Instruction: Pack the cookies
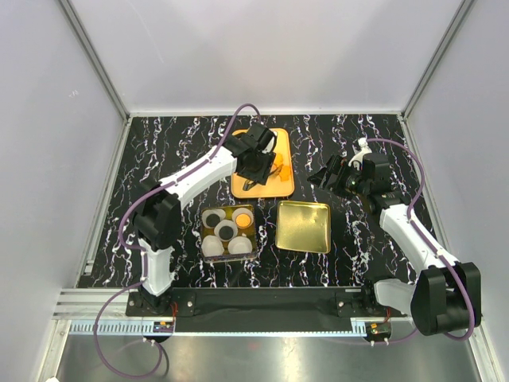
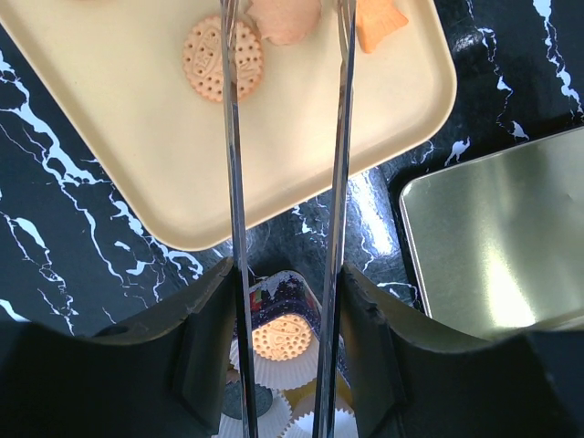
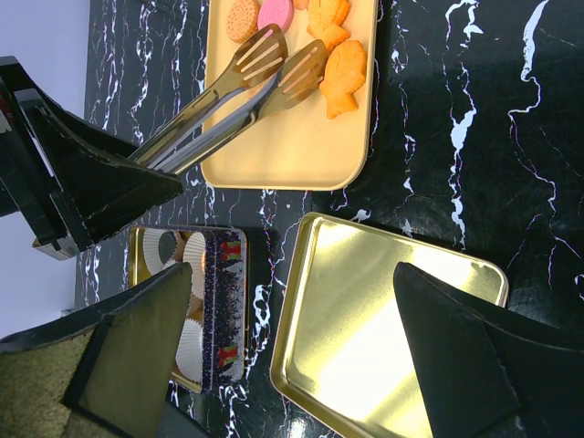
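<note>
My left gripper (image 1: 256, 161) holds a pair of metal tongs (image 3: 246, 82), whose two arms (image 2: 233, 182) run between its fingers (image 2: 205, 338). The tong heads stand apart over the orange tray (image 1: 282, 187) with nothing between them. On the tray lie cookies: a round dotted one (image 2: 222, 57), a pink one (image 3: 276, 13) and an orange fish-shaped one (image 3: 345, 78) right beside the heads. The tin (image 1: 253, 210) holds white paper cups, with round cookies (image 2: 281, 338) in three. My right gripper (image 3: 292, 274) hangs open and empty above the bare table behind the gold lid (image 3: 383, 338).
The gold lid (image 1: 303, 226) lies upside down right of the tin, in front of the tray. White walls and metal rails close in the black marbled table (image 1: 159, 143) at the back and on both sides.
</note>
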Controlling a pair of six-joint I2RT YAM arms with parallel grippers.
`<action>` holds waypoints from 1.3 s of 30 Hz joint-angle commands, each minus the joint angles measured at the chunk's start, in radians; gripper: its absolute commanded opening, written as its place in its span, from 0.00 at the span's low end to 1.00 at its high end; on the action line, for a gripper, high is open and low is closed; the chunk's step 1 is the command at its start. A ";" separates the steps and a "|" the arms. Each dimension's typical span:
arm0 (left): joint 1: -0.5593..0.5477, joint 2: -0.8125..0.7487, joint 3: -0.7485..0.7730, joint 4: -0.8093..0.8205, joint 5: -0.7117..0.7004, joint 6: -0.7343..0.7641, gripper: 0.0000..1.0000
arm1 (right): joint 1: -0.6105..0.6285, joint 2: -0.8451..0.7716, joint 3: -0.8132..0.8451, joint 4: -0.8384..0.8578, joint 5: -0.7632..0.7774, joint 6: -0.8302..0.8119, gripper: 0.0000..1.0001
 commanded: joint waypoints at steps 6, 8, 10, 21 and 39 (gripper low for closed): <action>0.003 0.017 0.061 0.005 0.008 0.010 0.47 | 0.001 -0.019 0.028 0.023 -0.007 -0.015 1.00; 0.003 0.015 0.055 0.007 0.008 0.010 0.47 | 0.001 -0.017 0.028 0.023 -0.008 -0.015 1.00; 0.003 0.011 0.054 0.001 0.003 0.008 0.45 | 0.002 -0.019 0.028 0.028 -0.010 -0.013 1.00; 0.003 -0.008 0.061 -0.010 0.011 0.013 0.40 | 0.002 -0.019 0.028 0.026 -0.008 -0.013 1.00; 0.003 -0.150 0.097 -0.061 -0.003 0.010 0.35 | 0.002 -0.017 0.028 0.023 -0.008 -0.013 1.00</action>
